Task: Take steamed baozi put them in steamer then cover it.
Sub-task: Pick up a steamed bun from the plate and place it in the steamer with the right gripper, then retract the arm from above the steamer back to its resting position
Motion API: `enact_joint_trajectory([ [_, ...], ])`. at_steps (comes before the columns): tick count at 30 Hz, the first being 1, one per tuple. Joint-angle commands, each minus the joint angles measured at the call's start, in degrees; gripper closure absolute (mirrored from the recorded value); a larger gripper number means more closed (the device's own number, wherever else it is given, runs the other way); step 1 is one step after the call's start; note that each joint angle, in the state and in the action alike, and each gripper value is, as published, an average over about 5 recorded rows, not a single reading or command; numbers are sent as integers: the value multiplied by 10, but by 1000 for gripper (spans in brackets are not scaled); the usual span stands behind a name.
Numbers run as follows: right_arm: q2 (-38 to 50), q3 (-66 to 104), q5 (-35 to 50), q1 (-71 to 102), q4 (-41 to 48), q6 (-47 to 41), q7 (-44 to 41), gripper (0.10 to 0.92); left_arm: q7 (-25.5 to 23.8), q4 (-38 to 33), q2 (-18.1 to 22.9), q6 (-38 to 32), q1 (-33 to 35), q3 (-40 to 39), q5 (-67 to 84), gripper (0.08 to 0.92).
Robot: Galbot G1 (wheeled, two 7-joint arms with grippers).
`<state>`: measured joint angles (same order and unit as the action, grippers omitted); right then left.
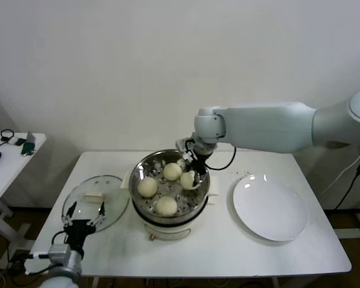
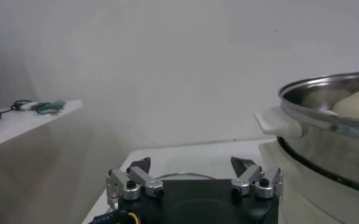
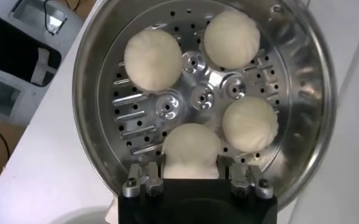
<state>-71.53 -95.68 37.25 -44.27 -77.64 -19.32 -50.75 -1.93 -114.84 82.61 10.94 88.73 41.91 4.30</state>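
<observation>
The shiny steel steamer [image 1: 135,175] stands mid-table on its white base. My right gripper [image 1: 192,174] reaches down into it from the far side, shut on a cream-white baozi [image 1: 188,179] at the pot's right. In the right wrist view that baozi [image 3: 190,149] sits squeezed between the fingers [image 3: 156,170] on the perforated bottom [image 3: 136,115]. Three other baozi lie loose in the pot [image 1: 147,187] [image 1: 172,171] [image 1: 166,206]. The glass cover [image 1: 112,207] with its cream handle [image 1: 94,195] lies flat to the steamer's left. My left gripper [image 1: 84,211] hovers open over the cover's near edge.
A flat white plate [image 1: 270,207] lies bare at the right of the table. A small side table [image 1: 12,159] with cables stands at the far left. In the left wrist view the steamer's side handle [image 2: 278,120] is close to my left gripper [image 2: 191,164].
</observation>
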Motion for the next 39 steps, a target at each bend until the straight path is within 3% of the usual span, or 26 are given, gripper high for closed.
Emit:
enact_joint_trajectory([
  [1,-8,-6,-18,14,-6,-3,5,437,0,-1,1,0,0,-1,0,177],
  [8,-3,-3,-28,18,-10,-2,9,401,-2,-3,-1,0,3,0,0,177],
  [16,13,13,-14,1,-9,21,-5,221,-1,-7,-1,6,2,0,-2,177],
  [19,38,32,29,-21,-13,25,-29,205,1,-10,-2,12,5,-1,2,177],
  [23,93,84,148,-44,-17,22,-46,203,4,-14,-2,20,4,-4,6,177],
  [25,128,124,210,-42,-19,11,-19,202,4,-15,-2,21,2,-6,6,177],
  [28,178,232,255,12,-17,-17,101,202,4,-16,-5,21,-1,-9,4,177],
  [33,237,443,226,157,6,-35,336,203,1,-10,-11,25,-12,-17,-17,177],
  [39,327,580,181,282,-6,31,386,203,-5,1,-17,23,-29,-29,-40,177],
])
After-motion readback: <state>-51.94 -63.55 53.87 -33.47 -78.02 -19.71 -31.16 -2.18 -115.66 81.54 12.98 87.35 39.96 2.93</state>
